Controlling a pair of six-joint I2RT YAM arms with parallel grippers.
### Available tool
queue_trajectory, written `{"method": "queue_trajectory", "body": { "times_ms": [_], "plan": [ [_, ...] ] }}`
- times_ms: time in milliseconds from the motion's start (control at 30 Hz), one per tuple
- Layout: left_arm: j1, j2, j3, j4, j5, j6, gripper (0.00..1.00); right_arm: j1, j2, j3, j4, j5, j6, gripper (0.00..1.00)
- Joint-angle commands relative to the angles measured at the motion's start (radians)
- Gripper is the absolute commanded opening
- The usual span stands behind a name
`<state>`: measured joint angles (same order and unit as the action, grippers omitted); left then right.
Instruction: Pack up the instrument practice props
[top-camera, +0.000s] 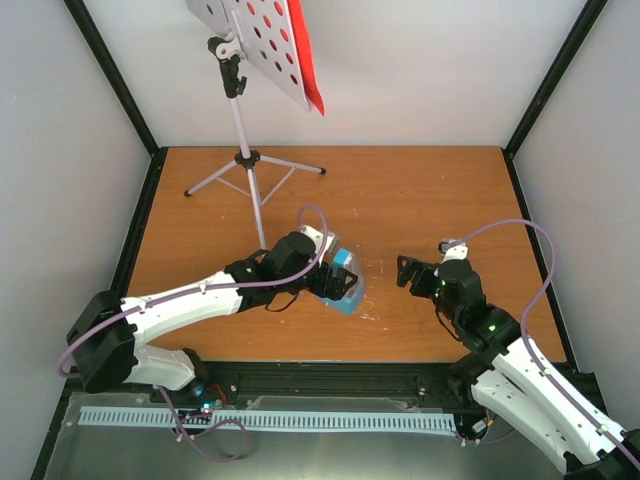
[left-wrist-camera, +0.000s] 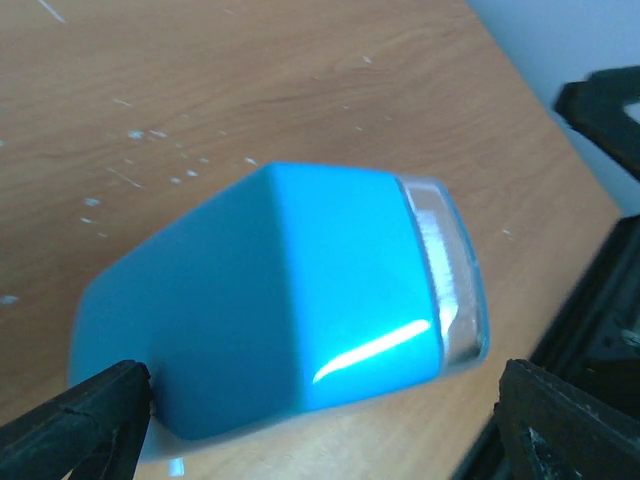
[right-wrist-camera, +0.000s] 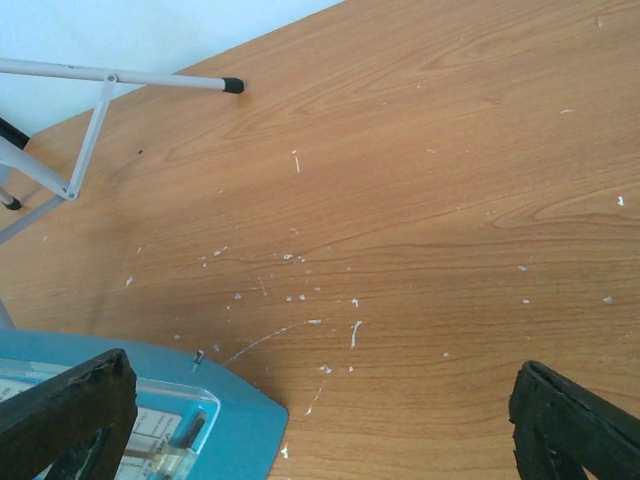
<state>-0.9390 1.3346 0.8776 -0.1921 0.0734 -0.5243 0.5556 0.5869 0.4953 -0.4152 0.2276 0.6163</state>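
Left gripper (left-wrist-camera: 320, 405) straddles the blue metronome (left-wrist-camera: 290, 300), jaws wide, gripping nothing; it stands upright on the table (right-wrist-camera: 420, 200). Right gripper (right-wrist-camera: 320, 420) gapes empty. One jaw crowds it: you may drag it lifting off.

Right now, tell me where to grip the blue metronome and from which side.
Take the metronome by its solid blue body, from above with the left gripper, whose open fingers flank it. It looks upright, narrow top up; the clear cover at one end looks slippery.
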Motion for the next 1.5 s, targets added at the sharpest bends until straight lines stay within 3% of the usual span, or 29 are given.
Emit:
{"method": "queue_trajectory", "body": {
  "times_ms": [0, 167, 233, 367, 433, 500, 767, 1033, 1233, 1467],
  "plan": [
    [-0.003, -0.03, -0.052, 0.112, 0.209, -0.1, 0.95, -0.008, -0.006, -0.011, 0.003, 0.012, 0.028, 1.0],
    [-0.004, -0.027, -0.106, 0.273, 0.396, -0.089, 0.95, -0.008, -0.012, -0.003, -0.014, 0.042, 0.017, 1.0],
    [-0.004, -0.044, -0.101, 0.253, 0.357, -0.047, 0.95, -0.008, -0.019, 0.004, -0.023, 0.052, 0.01, 1.0],
    [0.001, -0.191, -0.126, 0.194, 0.147, 0.042, 1.0, -0.008, -0.046, 0.013, -0.043, 0.06, -0.006, 1.0],
    [0.031, -0.251, -0.159, 0.238, 0.174, 0.102, 0.99, -0.008, -0.07, 0.01, -0.045, 0.062, -0.013, 1.0],
    [0.094, -0.266, -0.185, 0.302, 0.304, 0.156, 0.99, -0.008, -0.085, -0.003, -0.034, 0.059, -0.019, 1.0],
    [0.144, -0.075, -0.023, 0.319, 0.55, 0.409, 0.99, -0.008, -0.122, -0.048, 0.04, -0.018, -0.009, 1.0],
    [0.149, 0.143, 0.149, 0.254, 0.733, 0.507, 0.99, -0.01, -0.093, -0.044, 0.056, -0.054, -0.028, 1.0],
    [0.149, 0.168, 0.096, 0.171, 0.817, 0.525, 1.0, -0.01, -0.07, -0.054, 0.075, -0.066, -0.032, 1.0],
    [0.149, 0.108, -0.052, 0.246, 0.758, 0.487, 1.0, -0.01, -0.02, -0.061, 0.124, -0.098, -0.031, 1.0]
  ]
}}
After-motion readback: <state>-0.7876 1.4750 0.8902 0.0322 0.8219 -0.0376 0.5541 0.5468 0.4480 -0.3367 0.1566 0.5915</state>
